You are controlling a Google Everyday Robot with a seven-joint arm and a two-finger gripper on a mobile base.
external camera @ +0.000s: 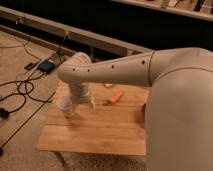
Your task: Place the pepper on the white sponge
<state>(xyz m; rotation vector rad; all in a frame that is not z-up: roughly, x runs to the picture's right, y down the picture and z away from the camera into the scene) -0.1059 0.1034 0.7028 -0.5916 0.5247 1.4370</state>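
Wooden table sits on beige carpet, with black cables looping over the floor on the left and a small bluish box among them. Dark wall and a pale ledge run behind. Robot arm fills the right side and reaches left across the far half of the table, then the wrist bends down. Gripper hangs low over the left part of the tabletop, just right of a white cup that stands upright there; whether they touch is unclear. Gripper opening: cannot tell from this angle, and nothing is visibly held. Pepper lies flat on the wood right of the gripper, apart from it, orange, tapered, angled with one end toward the far edge. White sponge reads only as a small pale patch near the far edge, just beyond the pepper and mostly under the arm; the two are near but not visibly touching. Pepper is on bare wood, not on the sponge. Dark patch at the table's right side sits against the arm's outline; can't identify it. Near half of the table shows plain wood grain.
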